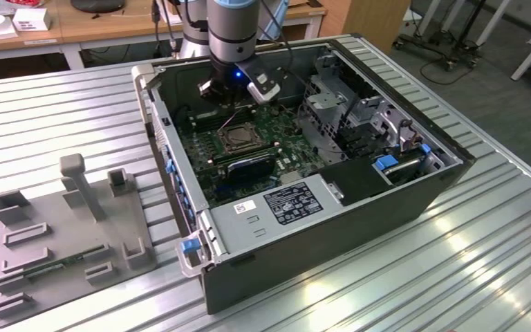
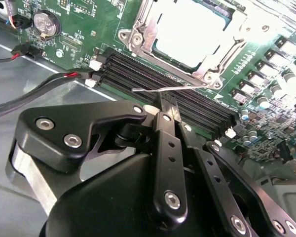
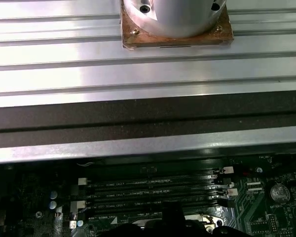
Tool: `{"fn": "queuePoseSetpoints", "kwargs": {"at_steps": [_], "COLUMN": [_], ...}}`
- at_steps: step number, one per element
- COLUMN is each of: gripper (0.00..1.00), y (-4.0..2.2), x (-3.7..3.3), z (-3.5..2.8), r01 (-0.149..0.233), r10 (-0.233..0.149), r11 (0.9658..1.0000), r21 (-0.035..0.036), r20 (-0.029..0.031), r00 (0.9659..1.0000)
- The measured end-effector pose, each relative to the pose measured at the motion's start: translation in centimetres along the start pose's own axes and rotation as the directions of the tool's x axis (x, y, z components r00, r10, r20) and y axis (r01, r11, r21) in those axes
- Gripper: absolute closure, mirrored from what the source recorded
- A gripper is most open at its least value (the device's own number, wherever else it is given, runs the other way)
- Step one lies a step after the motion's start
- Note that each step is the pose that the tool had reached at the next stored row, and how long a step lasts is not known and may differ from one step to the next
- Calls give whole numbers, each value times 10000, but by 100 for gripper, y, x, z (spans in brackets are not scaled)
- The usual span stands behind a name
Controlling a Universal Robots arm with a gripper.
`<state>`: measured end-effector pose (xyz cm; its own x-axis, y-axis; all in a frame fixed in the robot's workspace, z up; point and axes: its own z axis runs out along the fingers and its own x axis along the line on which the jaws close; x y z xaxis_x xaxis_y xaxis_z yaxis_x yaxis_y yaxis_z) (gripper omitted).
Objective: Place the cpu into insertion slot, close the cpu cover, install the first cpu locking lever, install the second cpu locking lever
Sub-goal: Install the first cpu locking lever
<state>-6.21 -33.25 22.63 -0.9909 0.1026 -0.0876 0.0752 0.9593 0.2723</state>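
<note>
Fingers pressed together, the end effector (image 2: 166,102) meets the thin wire locking lever (image 2: 143,90) at its tips. Just beyond, the cpu (image 2: 192,34) lies in the insertion slot (image 2: 209,78) under the cpu cover (image 2: 139,32). The lever looks springy and slick, and is likely best taken near its free end.

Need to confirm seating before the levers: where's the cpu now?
In the second wrist view the cpu lies inside the cover frame, just across the memory slots from the pincer.

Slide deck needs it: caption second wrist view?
Black gripper closed at a thin silver wire lever beside the square silvery cpu cover on the green motherboard.
</note>
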Motion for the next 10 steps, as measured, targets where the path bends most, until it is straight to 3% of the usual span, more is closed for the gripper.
{"fn": "queuePoseSetpoints", "kwargs": {"at_steps": [10], "gripper": [89], "y": [-8], "x": [4], "z": [24], "r01": [-3], "r10": [3], "r11": [10000], "r21": [-16], "r20": [-1], "r00": [10000]}}
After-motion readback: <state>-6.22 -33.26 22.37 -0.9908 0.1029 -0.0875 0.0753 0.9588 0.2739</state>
